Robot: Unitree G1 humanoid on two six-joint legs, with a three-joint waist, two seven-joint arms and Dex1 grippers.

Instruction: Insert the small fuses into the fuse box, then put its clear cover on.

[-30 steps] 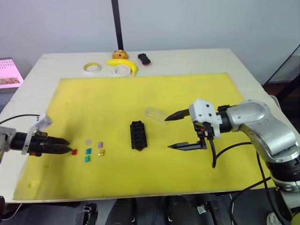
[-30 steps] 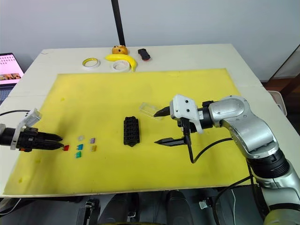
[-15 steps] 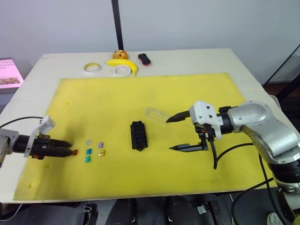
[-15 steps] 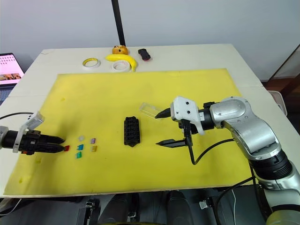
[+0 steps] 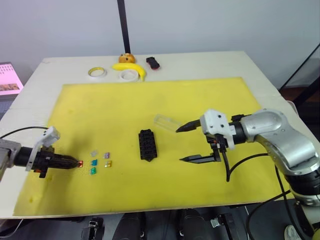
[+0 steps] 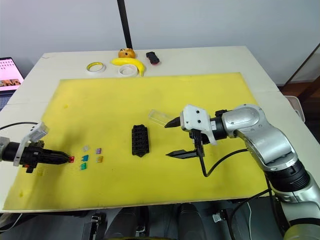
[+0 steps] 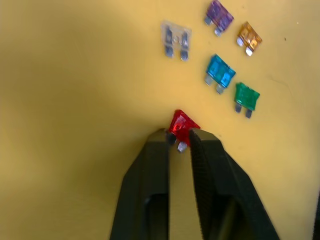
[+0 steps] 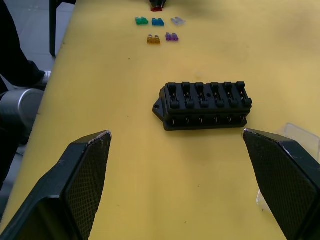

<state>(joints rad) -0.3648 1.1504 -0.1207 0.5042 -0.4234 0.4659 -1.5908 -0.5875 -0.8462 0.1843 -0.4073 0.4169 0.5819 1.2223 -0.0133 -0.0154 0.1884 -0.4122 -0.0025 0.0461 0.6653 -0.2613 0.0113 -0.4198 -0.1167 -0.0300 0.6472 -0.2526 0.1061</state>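
The black fuse box (image 5: 146, 144) lies mid-mat, its slots empty. The clear cover (image 5: 166, 121) rests just behind and right of it. My right gripper (image 5: 180, 145) hovers wide open to the box's right, with nothing held; in its wrist view the fuse box (image 8: 205, 105) sits between its fingers (image 8: 85, 185). Low over the mat on the left, my left gripper (image 7: 179, 141) is shut on the red fuse (image 7: 182, 125), pinching its prong end. Just to the right of it lie the grey (image 7: 175, 39), purple (image 7: 219, 15), yellow (image 7: 248, 36), blue-teal (image 7: 220, 71) and green (image 7: 246, 96) fuses.
The yellow mat (image 5: 150, 100) covers most of the table. Two tape rolls (image 5: 97, 73), a banana (image 5: 131, 69) and a black-and-red gadget (image 5: 153, 62) sit along the far edge by a black pole (image 5: 122, 25). A laptop screen (image 5: 10, 77) shows at far left.
My left wrist has moved a little right and dropped slightly while its tips stay at the red fuse. The right gripper has hardly moved and stays open.
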